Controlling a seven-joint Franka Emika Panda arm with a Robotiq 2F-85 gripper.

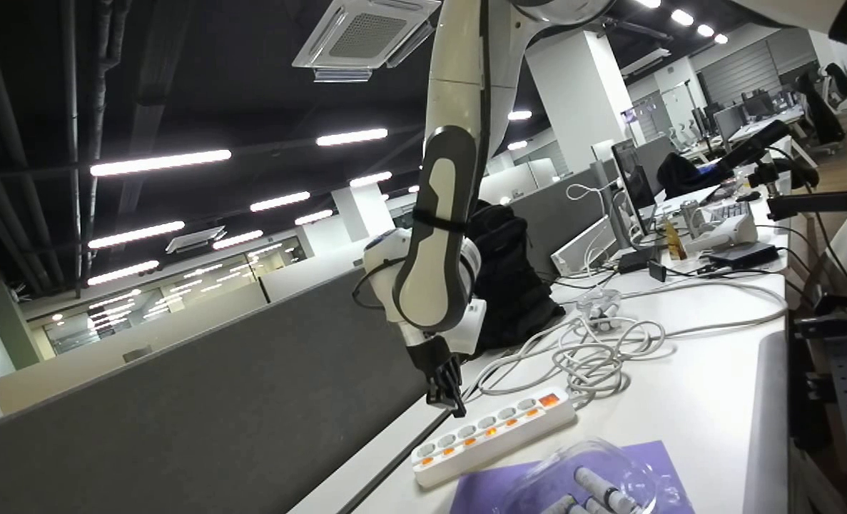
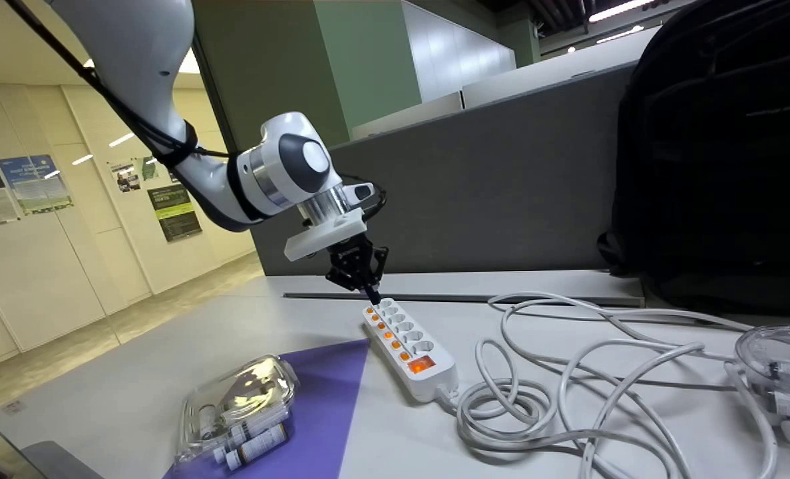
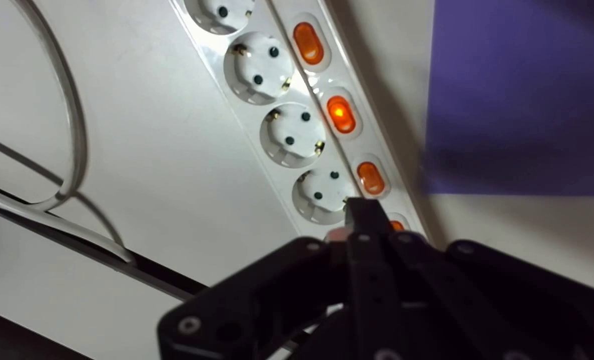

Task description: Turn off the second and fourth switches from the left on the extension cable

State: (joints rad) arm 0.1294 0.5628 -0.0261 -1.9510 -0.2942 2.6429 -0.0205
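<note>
While a long dark-grey partition panel (image 2: 488, 186) closes off the back, a flat white desk (image 2: 135, 346) carries the gear. White robot arm with dark-grey trim (image 2: 281, 166) reaches down over it. Black fabric backpack (image 2: 721, 153) stands in front of the partition. Loose tangle of white cables (image 2: 521, 436) sprawls on the desk near the backpack. Flat purple sheet (image 2: 331, 392) carries a clear plastic container (image 2: 261, 382) of white cylindrical tubes (image 2: 256, 446). Long, narrow white plastic extension cable (image 2: 408, 346) is on the desk between tangle and sheet, just beside the sheet, its cord (image 2: 446, 397) meeting the tangle. Black two-fingered end effector (image 3: 369, 217): clenched, tips together over the extension cable's half away from the cord. Contact with the plastic, can't tell. Large rectangular orange-red switch (image 2: 421, 364) at the cord end is lit. Round white sockets (image 3: 292, 134) run in one row, small orange oval rocker switches (image 3: 341, 114) in a parallel one. Fourth small one from the non-cord end glows brightest; wrist view has another partly hidden behind the end effector.
</note>
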